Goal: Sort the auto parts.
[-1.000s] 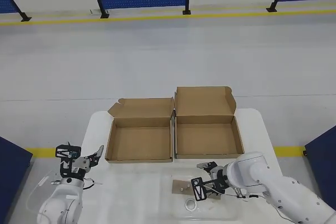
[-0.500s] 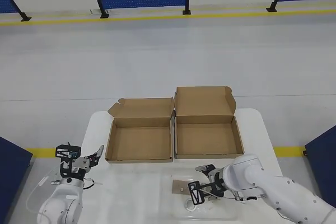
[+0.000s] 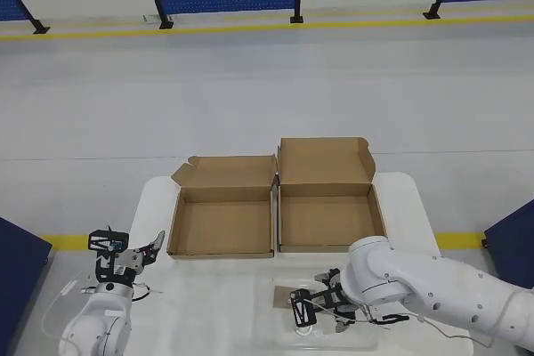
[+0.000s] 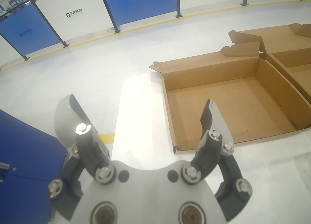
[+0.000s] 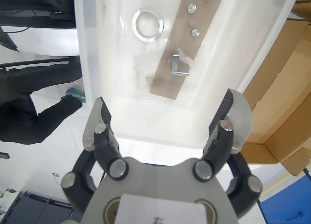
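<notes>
Right pincer point(image 5: 165, 102) released, empty. Hovers over the clear bin point(image 5: 87, 40) holding a metal ring point(image 5: 147, 23), two bolts point(image 5: 191, 8) and an L-bracket point(image 5: 176, 67) on a brown card point(image 5: 167, 81). Left pincer point(image 4: 143, 115) spread, idle. Seems barely begun: cardboard boxes point(image 3: 222, 227) bare, every part left to sort

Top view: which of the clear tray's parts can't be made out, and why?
The metal ring: mostly hidden under the right gripper in the top view.
The two bolts and the L-shaped bracket on the cardboard strip: too small from above, partly behind the gripper.
One end of the clear tray: covered by the right arm.
</notes>
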